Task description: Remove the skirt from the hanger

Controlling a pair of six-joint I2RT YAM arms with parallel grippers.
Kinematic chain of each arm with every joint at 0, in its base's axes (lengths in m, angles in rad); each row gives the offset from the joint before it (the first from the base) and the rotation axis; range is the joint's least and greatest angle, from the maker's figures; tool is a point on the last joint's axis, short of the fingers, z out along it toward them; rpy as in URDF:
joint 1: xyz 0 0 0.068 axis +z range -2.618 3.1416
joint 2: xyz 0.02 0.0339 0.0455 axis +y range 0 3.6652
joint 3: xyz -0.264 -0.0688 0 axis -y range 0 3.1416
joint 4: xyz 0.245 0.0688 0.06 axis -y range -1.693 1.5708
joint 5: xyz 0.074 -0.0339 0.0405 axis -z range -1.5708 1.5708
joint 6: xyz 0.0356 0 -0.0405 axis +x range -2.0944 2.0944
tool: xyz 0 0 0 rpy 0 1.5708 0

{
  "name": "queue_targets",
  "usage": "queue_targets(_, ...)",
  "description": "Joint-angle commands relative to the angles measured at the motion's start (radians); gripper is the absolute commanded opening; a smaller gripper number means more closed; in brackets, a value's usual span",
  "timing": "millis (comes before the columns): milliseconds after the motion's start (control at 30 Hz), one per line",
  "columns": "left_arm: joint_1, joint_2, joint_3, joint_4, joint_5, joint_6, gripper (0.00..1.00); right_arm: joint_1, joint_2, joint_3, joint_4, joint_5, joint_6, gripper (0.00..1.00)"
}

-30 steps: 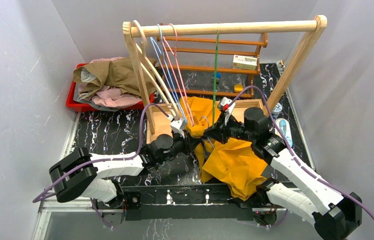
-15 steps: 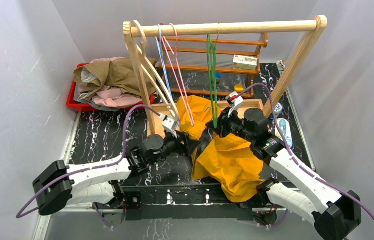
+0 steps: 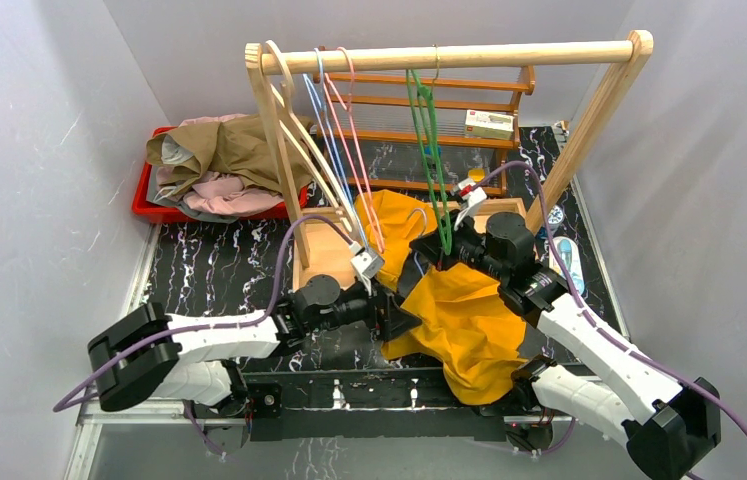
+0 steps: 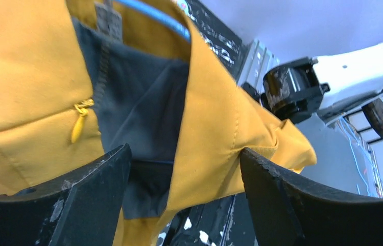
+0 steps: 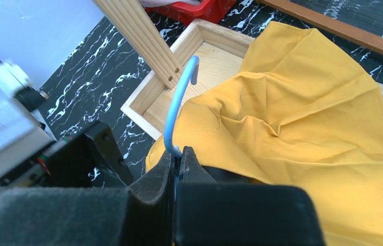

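Observation:
The mustard-yellow skirt [image 3: 464, 320] hangs in folds over the near middle of the table, still on a blue hanger [image 5: 178, 110]. My right gripper [image 5: 180, 152] is shut on the hanger's hook just above the cloth; it sits at the skirt's upper edge [image 3: 427, 262]. My left gripper [image 3: 394, 318] is open at the skirt's left side. Its jaws straddle the waistband [image 4: 215, 123], where the dark lining [image 4: 143, 102] and a yellow zip pull [image 4: 79, 125] show. A blue bar of the hanger [image 4: 153, 18] runs under the band.
A wooden clothes rack [image 3: 449, 56] spans the back, carrying a green hanger [image 3: 429, 130], pink and blue hangers [image 3: 344, 120] and wooden ones. A wooden tray [image 3: 317, 258] lies under it. A red bin [image 3: 149, 212] of clothes stands at the back left.
My left gripper has opened, drawn back to the left, then come right again to the skirt's waistband. The green hanger has swung on the rail. The right gripper stays shut on the hook.

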Motion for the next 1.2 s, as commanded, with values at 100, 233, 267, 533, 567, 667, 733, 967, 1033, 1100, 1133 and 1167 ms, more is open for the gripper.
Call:
queue_targets(100,-0.013,0.06,0.047,0.099,0.122,-0.04,0.51,0.005,-0.015,0.052,0.11,0.126,0.057,0.0)
queue_targets(233,-0.035,0.059,0.062,0.125,0.156,-0.038,0.3,0.005,0.001,0.038,0.149,0.276,0.059,0.0)
queue_targets(267,-0.046,0.068,0.073,0.125,0.167,-0.038,0.23,0.004,0.008,0.03,0.169,0.302,0.06,0.0)
queue_targets(533,-0.115,0.109,0.133,0.122,0.204,-0.009,0.0,0.03,0.136,0.058,0.348,0.42,0.095,0.0)
queue_targets(567,-0.126,0.113,0.138,0.122,0.208,0.001,0.0,0.037,0.15,0.063,0.364,0.453,0.106,0.0)
queue_targets(667,-0.145,0.126,0.154,0.109,0.213,0.014,0.0,0.048,0.189,0.088,0.381,0.536,0.175,0.0)
queue_targets(733,-0.15,0.126,0.16,0.09,0.204,0.017,0.0,0.049,0.202,0.109,0.373,0.59,0.219,0.0)
queue_targets(967,-0.163,0.126,0.18,0.024,0.195,0.048,0.0,0.048,0.227,0.188,0.307,0.706,0.32,0.0)
queue_targets(1033,-0.169,0.159,0.213,0.001,0.215,0.066,0.0,0.048,0.242,0.194,0.309,0.717,0.349,0.0)
queue_targets(1100,-0.175,0.178,0.251,-0.03,0.227,0.08,0.0,0.05,0.257,0.186,0.338,0.713,0.361,0.0)
queue_targets(1133,-0.177,0.18,0.26,-0.031,0.229,0.083,0.0,0.051,0.266,0.185,0.349,0.707,0.353,0.0)
queue_targets(1167,-0.182,0.178,0.262,-0.031,0.229,0.084,0.0,0.052,0.279,0.189,0.351,0.697,0.333,0.0)
